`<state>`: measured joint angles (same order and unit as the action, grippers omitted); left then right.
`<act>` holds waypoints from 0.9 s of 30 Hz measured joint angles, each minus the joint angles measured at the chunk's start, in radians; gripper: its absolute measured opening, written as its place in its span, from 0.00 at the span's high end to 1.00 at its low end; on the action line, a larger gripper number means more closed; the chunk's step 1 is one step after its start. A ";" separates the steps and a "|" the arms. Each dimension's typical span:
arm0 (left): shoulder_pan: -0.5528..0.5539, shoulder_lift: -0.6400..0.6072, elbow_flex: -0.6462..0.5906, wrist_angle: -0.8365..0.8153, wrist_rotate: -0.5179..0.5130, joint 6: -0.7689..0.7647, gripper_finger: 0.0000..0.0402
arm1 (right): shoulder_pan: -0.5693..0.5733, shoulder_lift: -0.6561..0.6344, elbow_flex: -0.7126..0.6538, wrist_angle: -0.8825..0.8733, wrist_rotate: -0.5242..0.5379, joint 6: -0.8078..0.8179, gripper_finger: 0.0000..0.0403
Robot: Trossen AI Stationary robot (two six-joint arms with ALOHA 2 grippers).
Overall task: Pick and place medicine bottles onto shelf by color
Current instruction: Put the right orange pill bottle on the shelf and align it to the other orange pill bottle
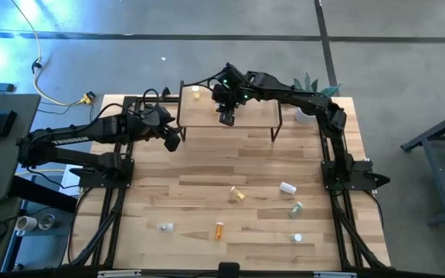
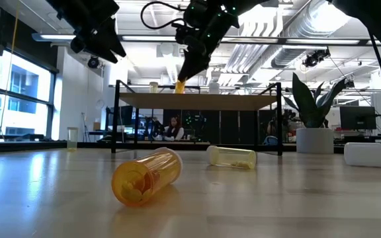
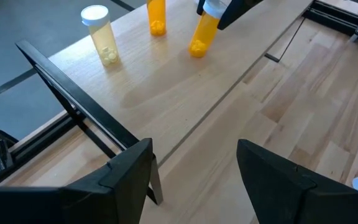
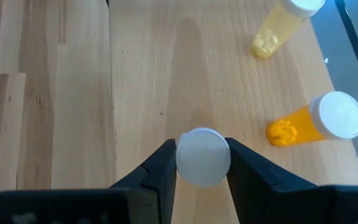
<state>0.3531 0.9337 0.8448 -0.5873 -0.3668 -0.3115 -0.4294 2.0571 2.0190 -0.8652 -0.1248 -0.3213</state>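
Right gripper point(image 4: 202, 163) pinching an orange bottle point(image 3: 202, 37) by its white cap, hanging tilted just over the shelf point(image 3: 185, 93), body hidden under the cap in the right wrist view. Left gripper point(image 3: 194, 165) gaping empty beside the shelf.

Beyond the wooden tabletop point(image 1: 207, 177) lies a grey concrete floor point(image 1: 377, 15), while the low view shows tall bright windows point(image 2: 18, 92) at left, exposed ceiling ducts point(image 2: 309, 26), a potted plant point(image 2: 313, 109) at right and a seated person point(image 2: 173, 127) far behind.
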 joint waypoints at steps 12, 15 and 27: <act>0.000 0.000 0.000 0.000 0.000 0.000 0.45 | 0.000 0.000 0.000 0.010 0.000 -0.010 0.68; 0.000 -0.001 0.000 0.000 0.000 0.000 0.45 | 0.000 0.000 0.000 0.011 0.000 -0.010 0.65; 0.000 -0.001 0.000 0.000 0.000 0.000 0.45 | 0.000 0.000 0.000 0.017 0.001 -0.020 0.65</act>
<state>0.3527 0.9329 0.8448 -0.5877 -0.3664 -0.3115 -0.4294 2.0571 2.0190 -0.8482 -0.1242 -0.3408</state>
